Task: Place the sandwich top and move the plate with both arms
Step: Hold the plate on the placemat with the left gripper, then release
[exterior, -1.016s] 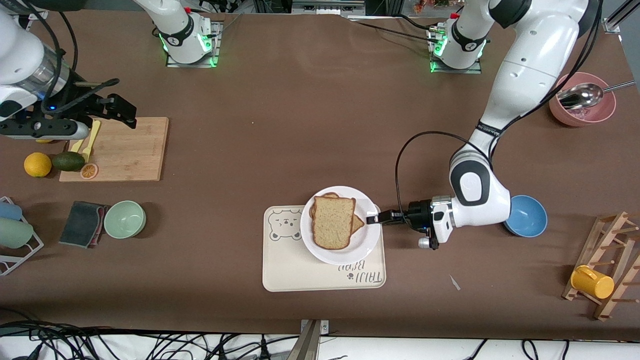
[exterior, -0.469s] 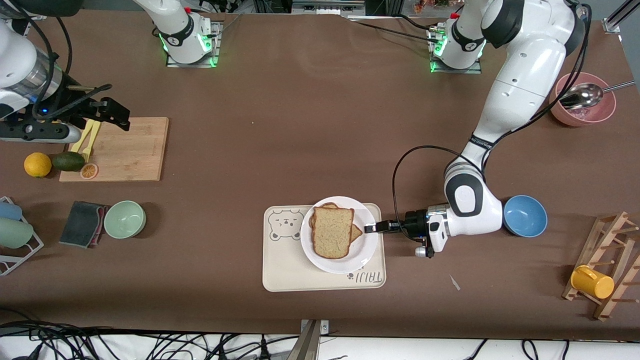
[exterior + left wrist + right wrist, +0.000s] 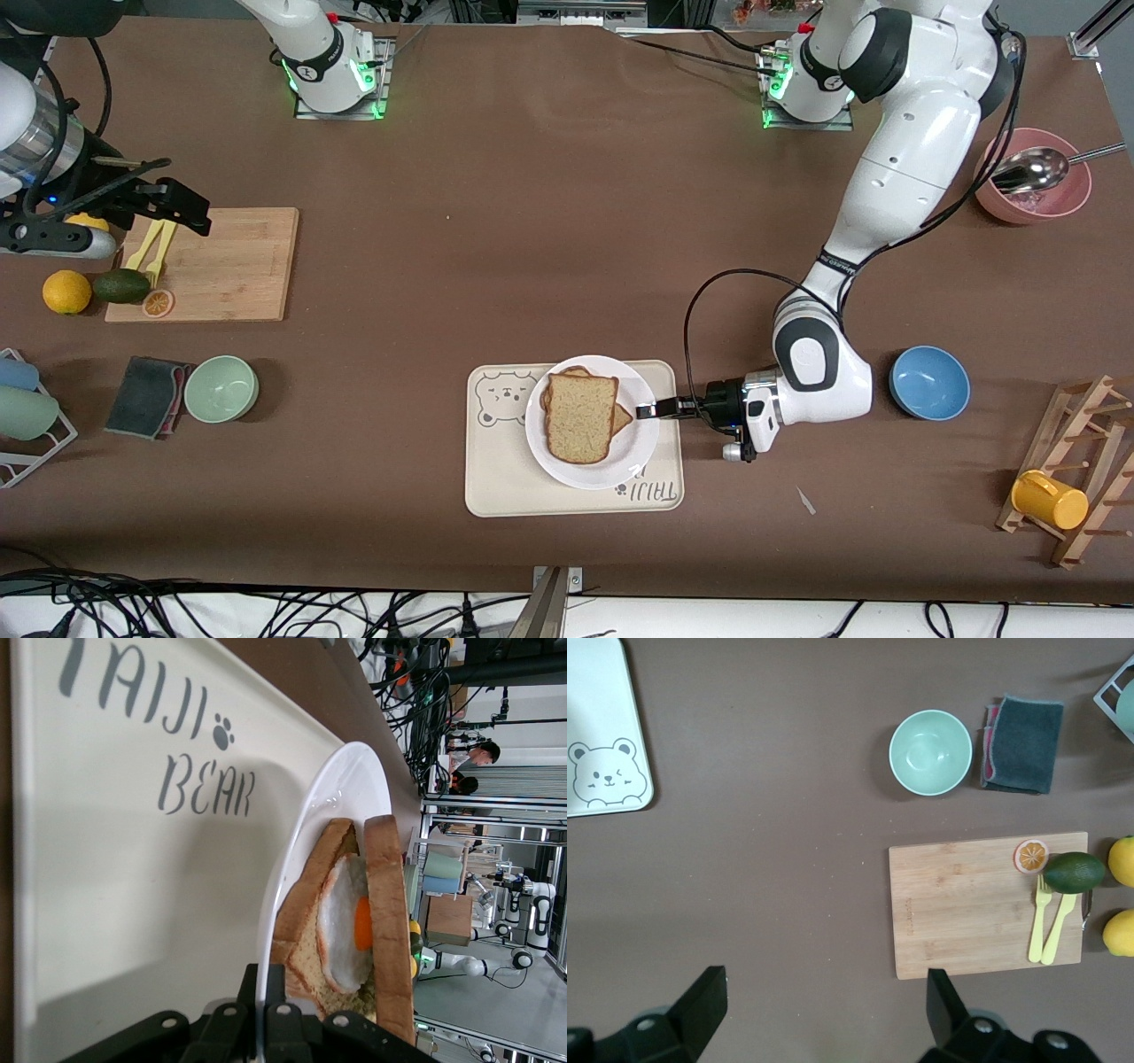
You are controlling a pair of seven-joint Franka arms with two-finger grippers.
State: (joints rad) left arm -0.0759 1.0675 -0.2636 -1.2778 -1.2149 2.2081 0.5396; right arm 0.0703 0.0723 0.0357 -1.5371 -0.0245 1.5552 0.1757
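Sandwich top [image 3: 580, 417] flat, rounded end toward camera

Brown table [image 3: 549, 221] carries everything. Directly on it: cream tray [image 3: 496, 483] near front edge; blue bowl [image 3: 929, 382], pink bowl [image 3: 1063, 199] with spoon, wooden rack [image 3: 1085, 470] toward left arm's end; cutting board [image 3: 226, 266], lemon [image 3: 66, 291], avocado [image 3: 121, 285], green bowl [image 3: 221, 388], dark cloth [image 3: 146, 395], wire rack [image 3: 22, 443] toward right arm's end.
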